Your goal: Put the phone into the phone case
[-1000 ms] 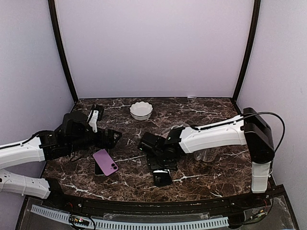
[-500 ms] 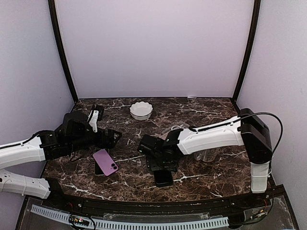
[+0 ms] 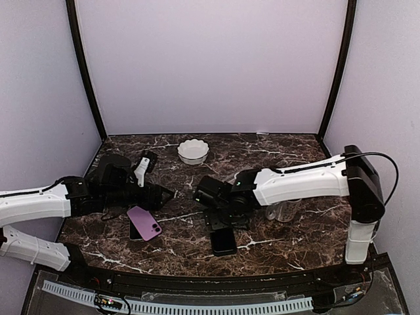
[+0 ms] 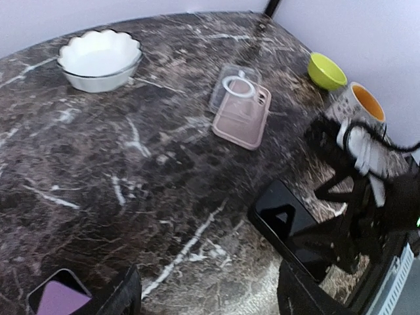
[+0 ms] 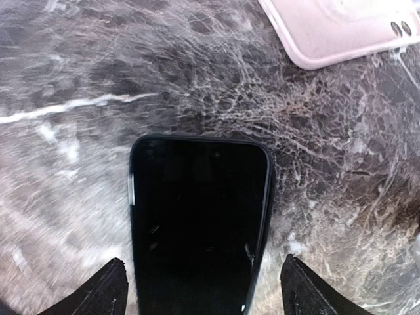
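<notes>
The left gripper (image 3: 168,194) now reaches closer to the black phone (image 3: 224,241) than a second ago. The right gripper (image 3: 223,224) sits further back from that phone, leaving more of it uncovered.

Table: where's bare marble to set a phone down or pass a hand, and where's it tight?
Bare: the wide stretch between white bowl, purple phone and black phone. Crowded: the right side, with pink case, green bowl and mug close together.
</notes>
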Robot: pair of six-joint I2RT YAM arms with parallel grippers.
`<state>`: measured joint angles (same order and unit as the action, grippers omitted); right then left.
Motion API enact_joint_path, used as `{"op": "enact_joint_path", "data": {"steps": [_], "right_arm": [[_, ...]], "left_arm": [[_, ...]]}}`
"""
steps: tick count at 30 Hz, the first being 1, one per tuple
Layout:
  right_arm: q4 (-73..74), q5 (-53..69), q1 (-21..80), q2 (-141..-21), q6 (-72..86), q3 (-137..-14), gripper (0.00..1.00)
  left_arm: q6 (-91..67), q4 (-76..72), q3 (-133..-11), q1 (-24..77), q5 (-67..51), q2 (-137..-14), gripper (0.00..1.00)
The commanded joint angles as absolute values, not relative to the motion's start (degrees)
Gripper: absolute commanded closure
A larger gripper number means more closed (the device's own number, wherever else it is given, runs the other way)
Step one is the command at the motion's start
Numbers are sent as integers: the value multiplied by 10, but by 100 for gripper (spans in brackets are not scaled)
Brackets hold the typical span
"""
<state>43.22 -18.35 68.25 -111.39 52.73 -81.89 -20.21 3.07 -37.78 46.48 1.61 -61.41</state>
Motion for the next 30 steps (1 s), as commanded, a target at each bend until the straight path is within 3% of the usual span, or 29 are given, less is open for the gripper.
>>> {"op": "enact_joint_path", "data": {"steps": [1, 5, 10, 21, 30], "right_arm": [[381, -115, 651, -1031, 484, -762, 24], [329, -94, 616, -999, 472, -706, 33], [267, -52, 597, -987, 456, -655, 37], [197, -36, 585, -991, 449, -602, 47], [174, -31, 584, -996, 459, -572, 48]], "left_arm": [[-154, 38, -429, 501, -106, -703, 32], [-137, 63, -497, 525, -131, -821, 40], [-134, 70, -565, 537, -168, -938, 50], [-114, 132, -669, 537, -175, -1065, 71], [-104, 191, -700, 538, -178, -1079, 76]]}}
